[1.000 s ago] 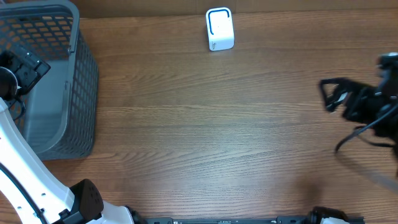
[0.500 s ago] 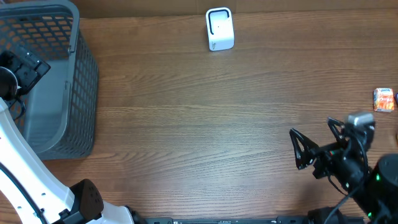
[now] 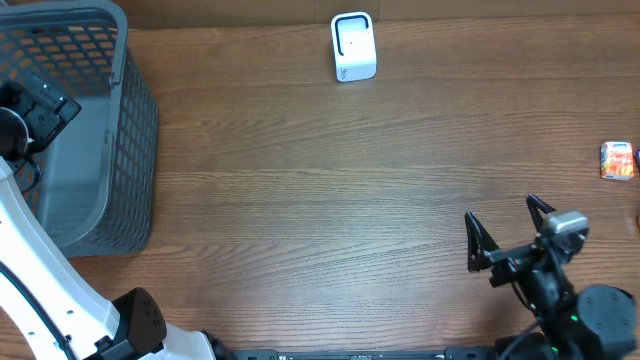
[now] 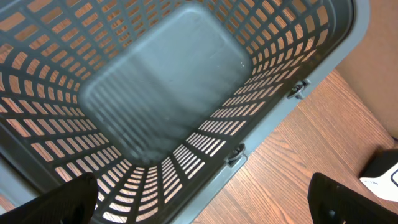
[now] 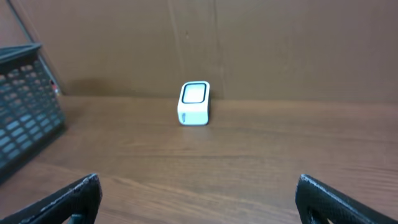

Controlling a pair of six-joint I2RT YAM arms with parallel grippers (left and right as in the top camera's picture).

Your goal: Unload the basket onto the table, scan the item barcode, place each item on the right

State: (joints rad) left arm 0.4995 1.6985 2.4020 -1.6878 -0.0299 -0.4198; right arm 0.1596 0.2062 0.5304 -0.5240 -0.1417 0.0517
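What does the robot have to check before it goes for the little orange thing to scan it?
1. Right gripper open: ok, jaws wide apart.
2. Right gripper empty: ok, nothing between the fingers.
3. Item in sight: ok in the overhead view, at the table's right edge. The right wrist view does not show it.
4. Scanner unblocked: ok, it stands alone at the far edge.
5. Barcode side of the item: cannot tell, too small to see.
6. Left gripper out of the way: ok, it is open over the basket, far from the item.
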